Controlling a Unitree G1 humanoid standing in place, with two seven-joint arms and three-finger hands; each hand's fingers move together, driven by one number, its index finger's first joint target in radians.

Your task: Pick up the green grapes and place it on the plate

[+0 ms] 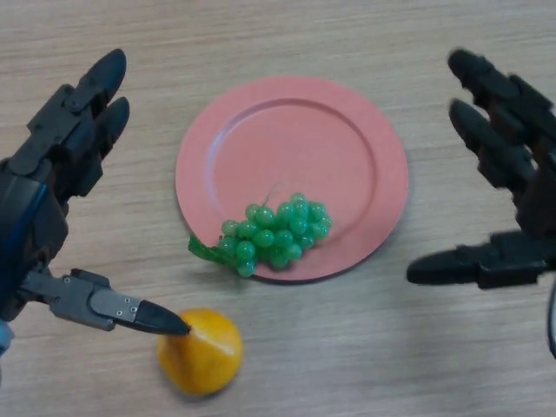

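A bunch of green grapes (276, 234) lies on the near part of a round pink plate (295, 139), with its leafy end hanging over the plate's near-left rim. My left hand (65, 143) is open at the left of the plate, fingers straight, thumb pointing toward an orange. My right hand (504, 148) is open at the right of the plate, thumb stretched toward the plate's edge. Neither hand touches the grapes or the plate.
An orange fruit (201, 352) sits on the wooden table (365, 356) just in front of the plate's near-left edge, right beside my left thumb tip.
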